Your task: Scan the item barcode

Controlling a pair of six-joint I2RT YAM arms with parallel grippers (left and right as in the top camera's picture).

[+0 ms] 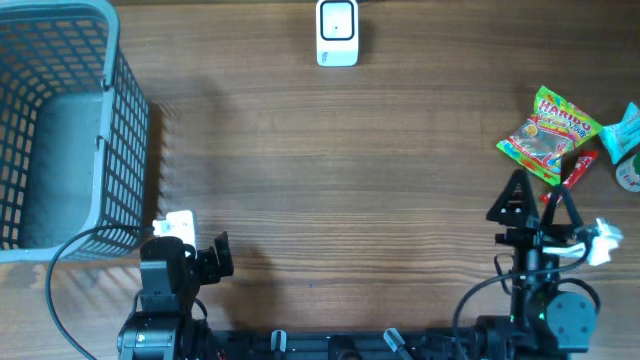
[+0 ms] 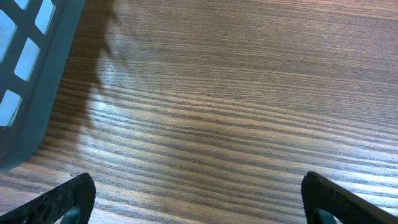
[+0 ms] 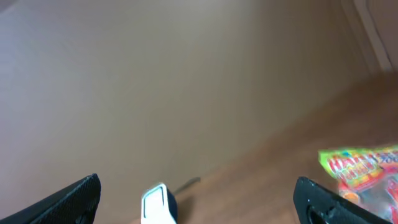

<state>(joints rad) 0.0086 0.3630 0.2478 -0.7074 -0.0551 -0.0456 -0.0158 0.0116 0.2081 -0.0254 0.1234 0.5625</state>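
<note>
Brown wood-grain worktop (image 1: 350,180) fills the overhead view, its grain running left to right. Soft light glances off it near the left edge, leaving a pale sheen. Beyond the far edge there's a plain beige wall (image 3: 155,81), evenly lit.

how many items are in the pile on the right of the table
4: a Haribo bag, leftmost; a red packet at its lower edge; a teal packet at the frame's right edge; a white and green item below that. More may be cropped off.
</note>
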